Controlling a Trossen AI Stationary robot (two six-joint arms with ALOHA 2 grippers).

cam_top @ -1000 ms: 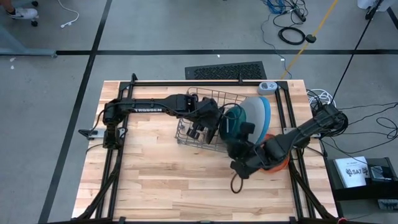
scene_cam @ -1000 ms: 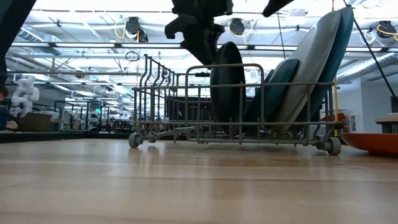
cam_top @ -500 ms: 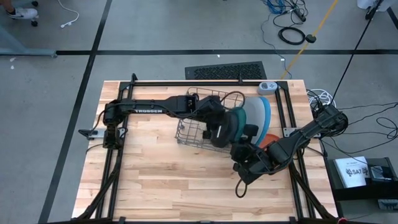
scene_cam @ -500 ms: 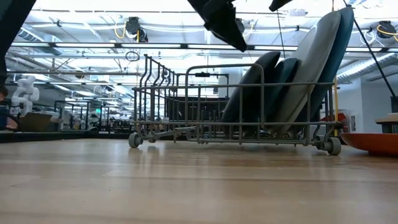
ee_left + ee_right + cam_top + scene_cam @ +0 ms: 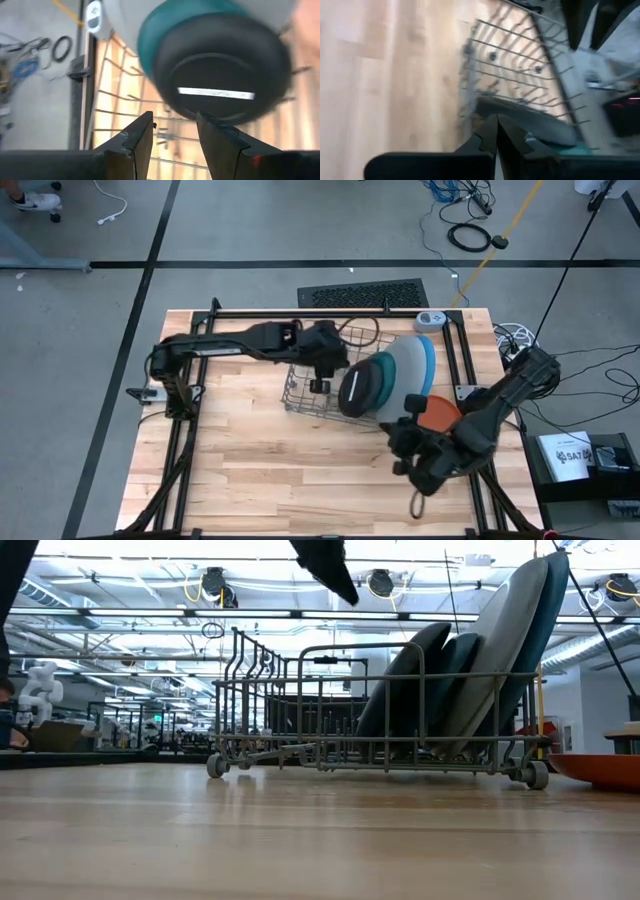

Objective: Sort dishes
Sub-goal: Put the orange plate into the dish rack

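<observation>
A wire dish rack (image 5: pixel 310 395) stands on the wooden table. In it, four plates lean one on another toward the table's right: black (image 5: pixel 360 388), teal (image 5: pixel 385 375), grey (image 5: pixel 405 365) and blue (image 5: pixel 428 360). They also show in the low view: black (image 5: pixel 405 680), teal (image 5: pixel 455 670), grey (image 5: pixel 500 650), blue (image 5: pixel 545 630). A smaller orange plate (image 5: pixel 440 412) lies flat on the table to the rack's right. My left gripper (image 5: pixel 318 383) hangs open and empty above the rack, left of the black plate (image 5: pixel 220 75). My right gripper (image 5: pixel 408 415) is shut and empty, near the rack's near right corner.
The rack stands on small wheels (image 5: pixel 214 765). A black metal frame (image 5: pixel 330 312) runs along the table's far edge and sides. A white device (image 5: pixel 430 320) sits at the far right corner. Bare wood (image 5: pixel 260 470) lies to the near left.
The black plate stood upright in the rack under my left gripper; it has tipped to the right and now leans on the teal plate. My left gripper has gone up. My right gripper has drawn back toward the near edge.
</observation>
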